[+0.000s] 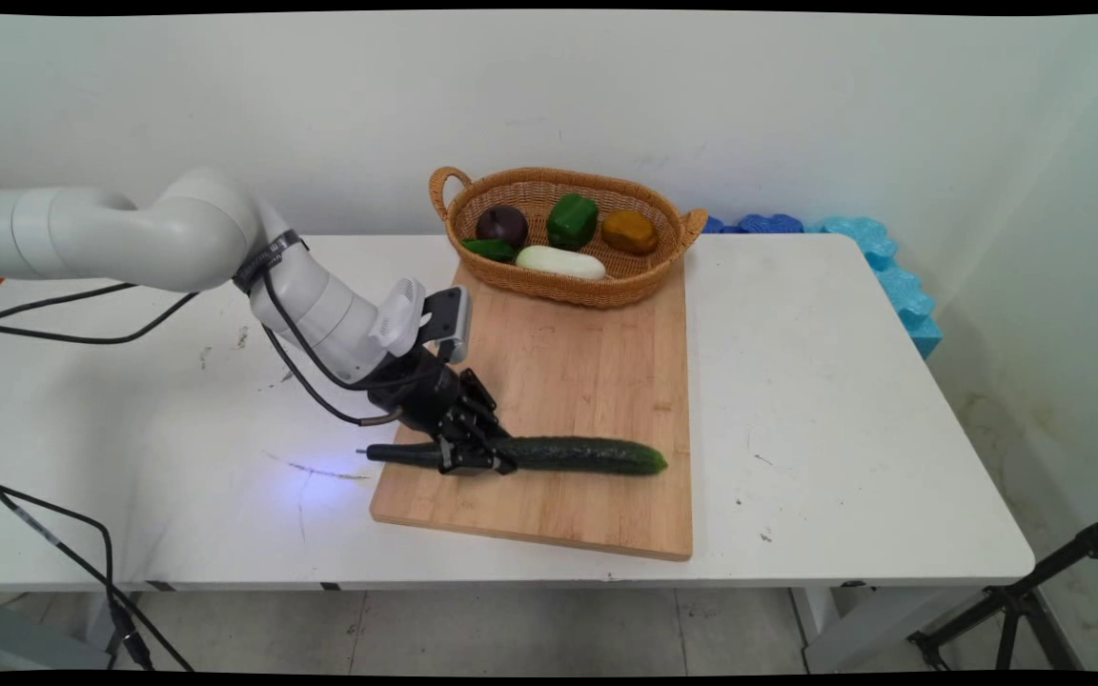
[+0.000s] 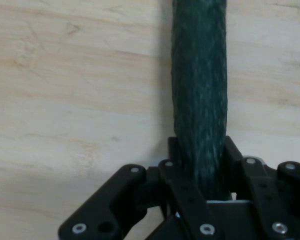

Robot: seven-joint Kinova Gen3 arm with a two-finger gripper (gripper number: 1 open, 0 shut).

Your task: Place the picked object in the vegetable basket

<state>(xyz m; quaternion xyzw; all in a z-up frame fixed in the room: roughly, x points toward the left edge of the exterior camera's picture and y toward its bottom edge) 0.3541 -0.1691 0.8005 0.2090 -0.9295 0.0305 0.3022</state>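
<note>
A long dark green cucumber [image 1: 587, 454] lies across the near part of a wooden cutting board [image 1: 568, 381], its stem end sticking out over the board's left edge. My gripper [image 1: 475, 455] is shut on the cucumber near its left end. In the hand view the cucumber [image 2: 200, 90] runs straight up from between the two black fingers [image 2: 176, 165], which press on its sides, with the board [image 2: 70, 100] beneath it.
A wicker basket [image 1: 563, 286] stands at the board's far end, holding a purple onion [image 1: 501, 226], a green pepper [image 1: 572, 220], a brown potato [image 1: 629, 232], a white vegetable [image 1: 560, 262] and a small green one [image 1: 490, 250]. Blue foam pieces [image 1: 878, 257] lie behind the table's right side.
</note>
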